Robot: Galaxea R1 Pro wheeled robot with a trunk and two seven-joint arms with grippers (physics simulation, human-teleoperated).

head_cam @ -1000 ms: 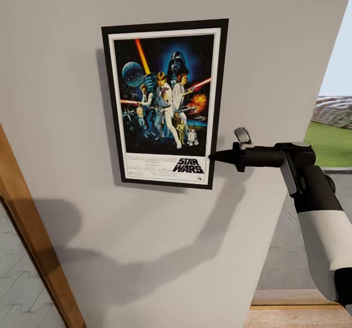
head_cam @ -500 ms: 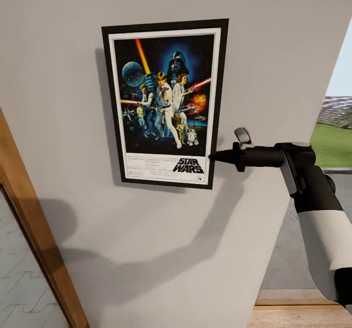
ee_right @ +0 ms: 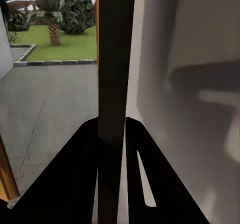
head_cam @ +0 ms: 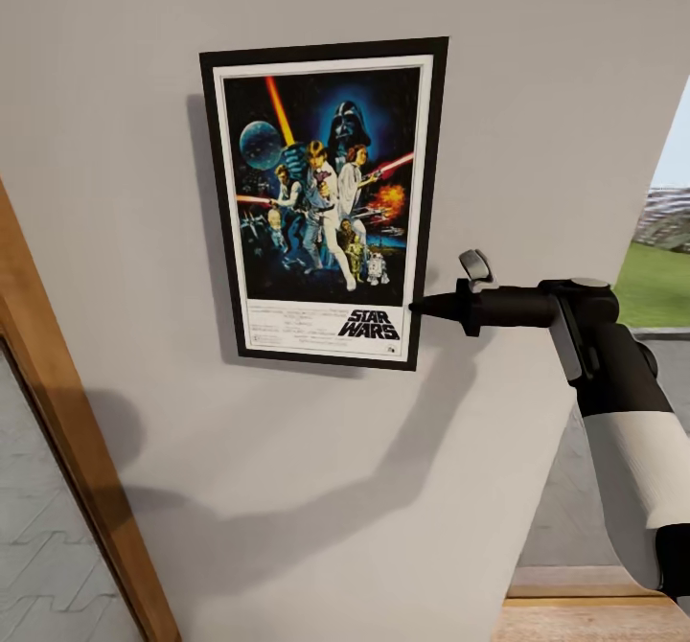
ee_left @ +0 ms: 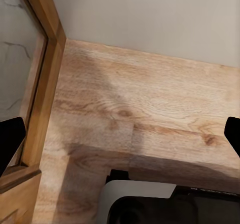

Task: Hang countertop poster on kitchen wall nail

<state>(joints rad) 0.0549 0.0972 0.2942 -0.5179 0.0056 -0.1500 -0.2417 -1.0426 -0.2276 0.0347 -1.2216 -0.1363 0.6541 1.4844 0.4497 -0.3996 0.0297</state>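
Poster (head_cam: 324, 203) upright against grey wall (head_cam: 537, 96), long axis vertical. Right end effector (head_cam: 418, 307) pinches frame's lower right edge from right. Left end effector (ee_left: 120, 139) spread, near wooden floor (ee_left: 150, 114).

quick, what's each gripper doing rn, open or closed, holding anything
Left gripper: open, fingers spread wide, holding nothing.
Right gripper: closed on the right edge of the poster, held against the wall.
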